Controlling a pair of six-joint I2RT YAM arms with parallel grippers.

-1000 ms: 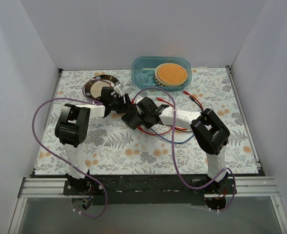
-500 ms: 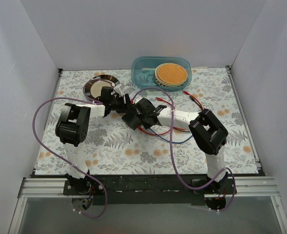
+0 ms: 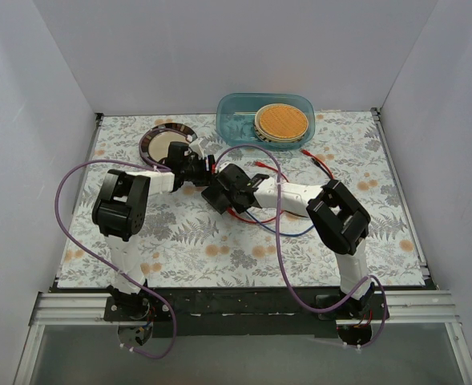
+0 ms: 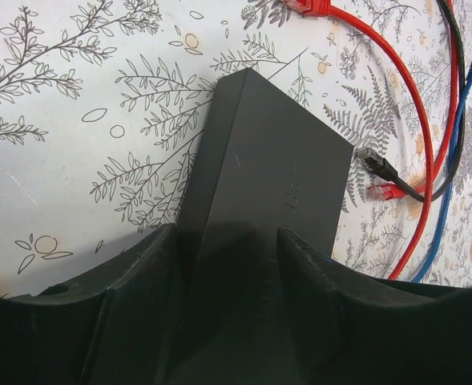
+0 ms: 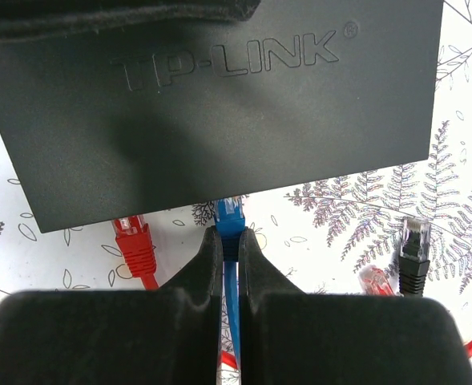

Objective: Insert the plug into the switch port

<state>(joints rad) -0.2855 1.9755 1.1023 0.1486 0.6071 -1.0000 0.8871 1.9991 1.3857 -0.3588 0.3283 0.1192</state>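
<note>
Just blue plug [image 5: 231,218] by dk-grey switch [image 5: 219,104]

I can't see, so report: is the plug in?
Left gripper is closing around switch. Right gripper pinches blue plug at switch edge, seating unclear. Red plug lies beside.

I see black on my fingers [image 5: 191,281], a blue plug [image 5: 230,218], a red plug [image 5: 135,241] and a dark grey box [image 5: 219,104] — all over a white cloth [image 5: 332,208] printed with grey ferns and orange blooms.
</note>
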